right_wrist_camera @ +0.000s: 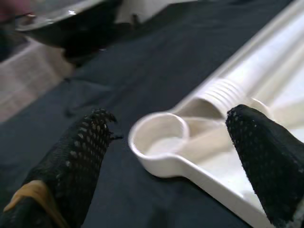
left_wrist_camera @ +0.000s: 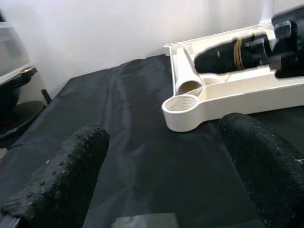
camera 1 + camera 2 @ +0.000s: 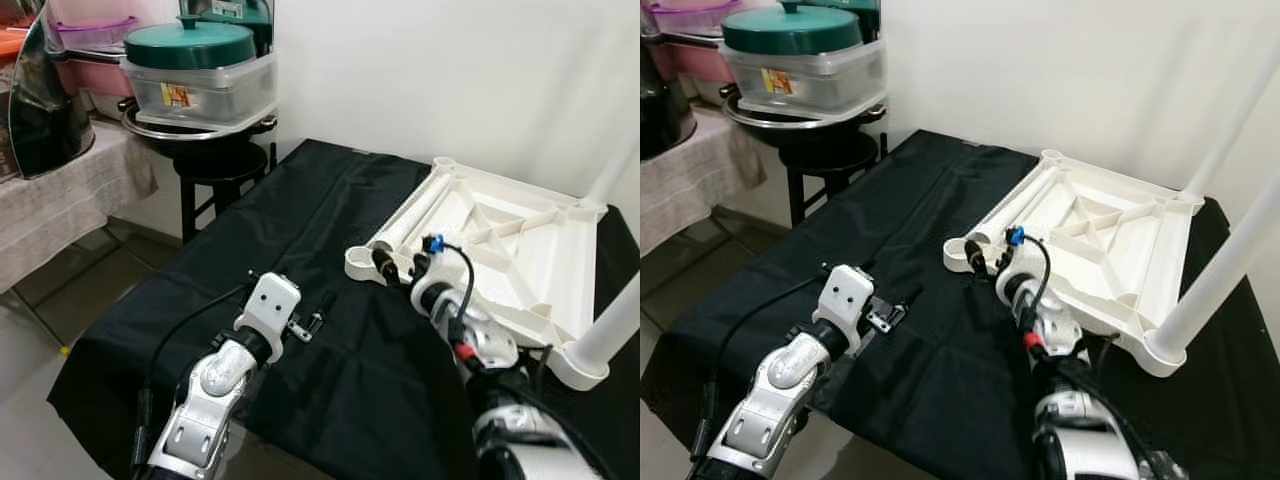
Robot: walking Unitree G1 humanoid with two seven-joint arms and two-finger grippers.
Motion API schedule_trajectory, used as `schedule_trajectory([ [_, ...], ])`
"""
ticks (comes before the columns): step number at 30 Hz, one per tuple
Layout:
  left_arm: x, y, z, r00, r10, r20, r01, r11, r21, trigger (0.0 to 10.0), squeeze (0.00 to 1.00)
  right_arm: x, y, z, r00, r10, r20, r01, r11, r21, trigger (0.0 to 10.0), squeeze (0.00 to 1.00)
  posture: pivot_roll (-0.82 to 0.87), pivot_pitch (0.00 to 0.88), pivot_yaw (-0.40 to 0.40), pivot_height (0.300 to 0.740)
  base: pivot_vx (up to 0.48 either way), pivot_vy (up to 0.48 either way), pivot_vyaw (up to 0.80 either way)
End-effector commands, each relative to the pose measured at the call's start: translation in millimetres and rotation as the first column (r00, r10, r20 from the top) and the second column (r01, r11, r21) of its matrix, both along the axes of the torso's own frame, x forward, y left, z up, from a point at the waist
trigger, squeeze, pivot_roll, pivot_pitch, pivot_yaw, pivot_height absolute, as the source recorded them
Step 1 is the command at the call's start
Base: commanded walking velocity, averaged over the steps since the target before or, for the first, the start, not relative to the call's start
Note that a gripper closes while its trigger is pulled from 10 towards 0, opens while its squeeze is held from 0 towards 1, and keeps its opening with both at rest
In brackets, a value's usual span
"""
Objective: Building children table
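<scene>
Fingers: right gripper spread over tabletop corner socket | left gripper released above black cloth

1 white tabletop, 2 legs fitted, 1 loose leg, 1 black cloth.

A plain white wall backs a black-draped surface (tiled floor beside).

Sticker on plastic container: print illegible.
</scene>
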State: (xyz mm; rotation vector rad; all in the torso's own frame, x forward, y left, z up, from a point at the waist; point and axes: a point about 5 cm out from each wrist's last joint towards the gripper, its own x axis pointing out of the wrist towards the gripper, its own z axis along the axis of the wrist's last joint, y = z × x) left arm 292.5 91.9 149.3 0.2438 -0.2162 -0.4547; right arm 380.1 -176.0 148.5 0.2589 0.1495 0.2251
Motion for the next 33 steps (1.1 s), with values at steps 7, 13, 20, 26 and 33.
schedule_trajectory([
  [7, 0.3, -0.9, -1, 1.0, 0.003, -0.005, -0.003, 1.0, 0.017, 10.0, 0.0, 6.0, -7.4, -6, 0.999, 0.006, -0.047, -0.003, 0.998, 0.058, 10.0, 0.0, 0.11, 0.0, -0.101, 0.74, 0.0, 0.0, 0.0],
  [13, -0.6, 1.0, -1, 1.0, 0.015, -0.003, -0.015, 0.999, 0.03, 10.0, 0.0, 5.6, -1.5, -13, 0.989, 0.109, -0.099, -0.09, 0.98, 0.175, 10.0, 0.0, 0.14, 0.0, -0.111, 0.74, 0.0, 0.0, 0.0],
  [20, -1.2, 3.8, -2, 1.0, 0.026, -0.006, -0.026, 0.999, 0.038, 10.0, 0.0, -1.3, -11.8, -33, 0.972, 0.05, -0.228, -0.003, 0.98, 0.201, 10.0, 0.0, 0.14, 0.0, -0.115, 0.74, 0.0, 0.0, 0.0],
  [26, -2.5, 4.8, -3, 1.0, 0.029, -0.01, -0.028, 0.999, 0.043, 10.0, 0.0, -7.1, -41.0, -44, 0.944, -0.196, -0.265, 0.198, 0.98, -0.02, 10.0, 0.0, 0.13, 0.0, -0.108, 0.74, 0.0, 0.0, 0.0],
  [33, -3.1, 4.8, -4, 1.0, 0.026, -0.015, -0.026, 0.999, 0.046, 10.0, 0.0, 6.1, -20.1, -14, 0.998, -0.021, -0.064, 0.01, 0.986, -0.166, 10.0, 0.0, 0.12, 0.0, -0.101, 0.74, 0.0, 0.0, 0.0],
])
